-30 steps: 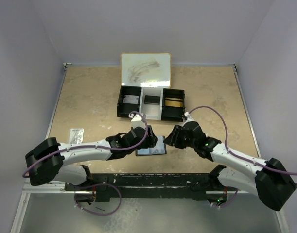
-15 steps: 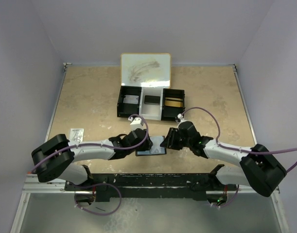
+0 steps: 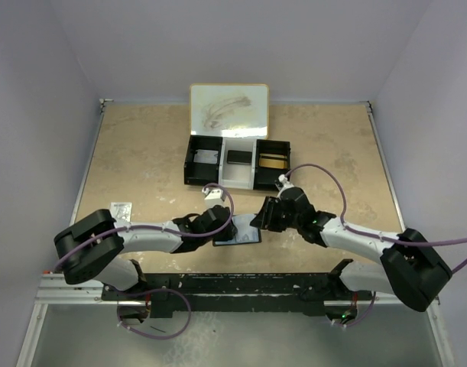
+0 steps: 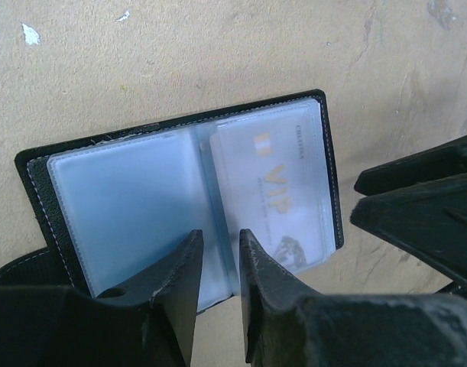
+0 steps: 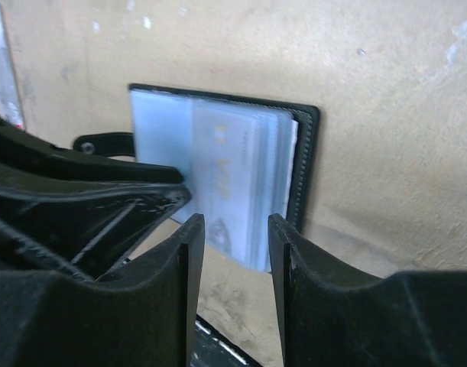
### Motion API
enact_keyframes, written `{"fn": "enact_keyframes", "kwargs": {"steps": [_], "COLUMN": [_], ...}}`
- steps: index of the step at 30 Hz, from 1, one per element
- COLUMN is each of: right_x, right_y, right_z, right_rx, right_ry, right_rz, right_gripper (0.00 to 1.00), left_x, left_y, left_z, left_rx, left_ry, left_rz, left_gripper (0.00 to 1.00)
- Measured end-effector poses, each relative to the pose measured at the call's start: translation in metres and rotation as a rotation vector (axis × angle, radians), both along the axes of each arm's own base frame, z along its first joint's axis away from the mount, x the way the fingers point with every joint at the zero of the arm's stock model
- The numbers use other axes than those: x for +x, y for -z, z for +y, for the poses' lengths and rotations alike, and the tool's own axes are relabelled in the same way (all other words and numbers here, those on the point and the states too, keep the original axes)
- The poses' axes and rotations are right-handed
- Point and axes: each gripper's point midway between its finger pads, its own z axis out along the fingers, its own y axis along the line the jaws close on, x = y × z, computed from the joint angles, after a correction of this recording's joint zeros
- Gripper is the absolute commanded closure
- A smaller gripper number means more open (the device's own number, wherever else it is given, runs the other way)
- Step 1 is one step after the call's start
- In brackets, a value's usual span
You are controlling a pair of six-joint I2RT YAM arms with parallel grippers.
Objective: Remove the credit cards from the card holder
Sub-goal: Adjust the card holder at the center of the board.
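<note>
card holder [image 4: 179, 183] — near edge hidden behind left end effector [image 4: 219, 238]; snap tab [image 4: 15, 264] cut off at frame's corner. card [image 4: 275, 191] — small print blurred. pale item [image 3: 121, 211] at left of desk [image 3: 141, 153]: too small to identify.

Overhead from behind, looking down on everything; wrist views tight, facing each other across the open holder [image 4: 141, 183].

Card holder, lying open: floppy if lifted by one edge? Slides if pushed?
Likely floppy: the small black leather-like bifold card holder folds at its middle, and its clear plastic sleeves fan loose. It lies flat and thin, so a push would probably slide it over the tan tabletop. The glossy sleeves may be slippery.
</note>
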Motion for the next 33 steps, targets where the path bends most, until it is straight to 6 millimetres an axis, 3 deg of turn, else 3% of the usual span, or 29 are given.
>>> {"fn": "enact_keyframes", "kwargs": {"steps": [6,17,22,30,33], "right_x": [0.006,-0.002,0.001,-0.003,-0.002], "right_y": [-0.018,0.011,0.011,0.001,-0.009], "right_z": [0.009,0.012,0.019,0.022,0.024], "right_rx": [0.038,0.022,0.056,0.102,0.125], "right_ry": [-0.028,-0.055,-0.064,-0.080,-0.084], "right_rz": [-0.046,0.030,0.023,0.015,-0.007], "right_gripper": [0.61,0.63,0.66,0.76,0.87], "left_x": [0.000,0.000,0.001,0.002,0.001], "left_y": [0.003,0.007,0.009,0.009,0.008], "left_z": [0.000,-0.001,-0.003,-0.005,-0.003], "left_rx": [-0.009,-0.008,-0.013,-0.026,-0.028], "left_ry": [-0.009,-0.011,-0.012,-0.016,-0.017], "left_rz": [0.005,0.008,0.007,0.004,0.002], "left_gripper": [0.82,0.89,0.91,0.89,0.88]}}
